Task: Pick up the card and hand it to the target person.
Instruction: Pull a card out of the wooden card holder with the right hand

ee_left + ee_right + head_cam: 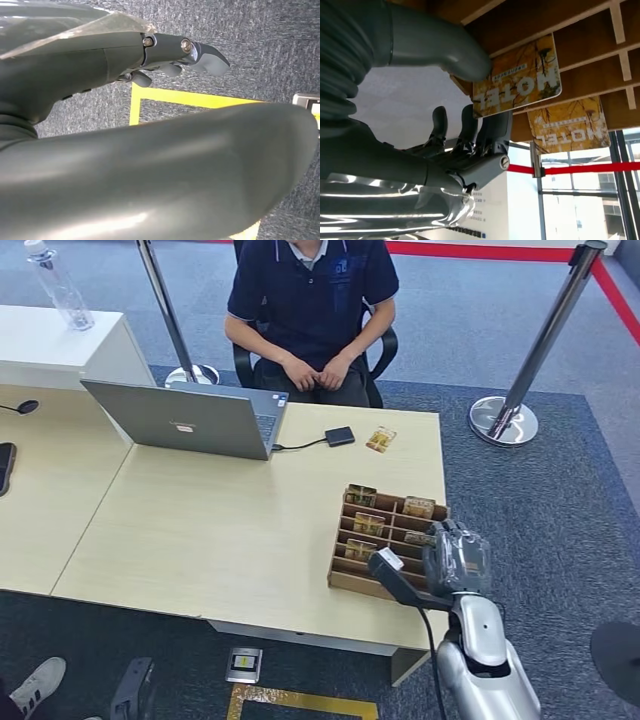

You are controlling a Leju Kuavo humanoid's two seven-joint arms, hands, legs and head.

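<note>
Your right hand (471, 135) pinches a card (516, 75) at its short edge, over the tray (347, 575). The person (313, 300) sits far across the desk; your left hand (170, 50) hangs empty.

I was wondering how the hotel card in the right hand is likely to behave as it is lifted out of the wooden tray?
The card looks flat and thin, so probably stiff and light. Its glossy face may slip, since the right hand pinches it near one corner. It could catch on the tray dividers.
</note>
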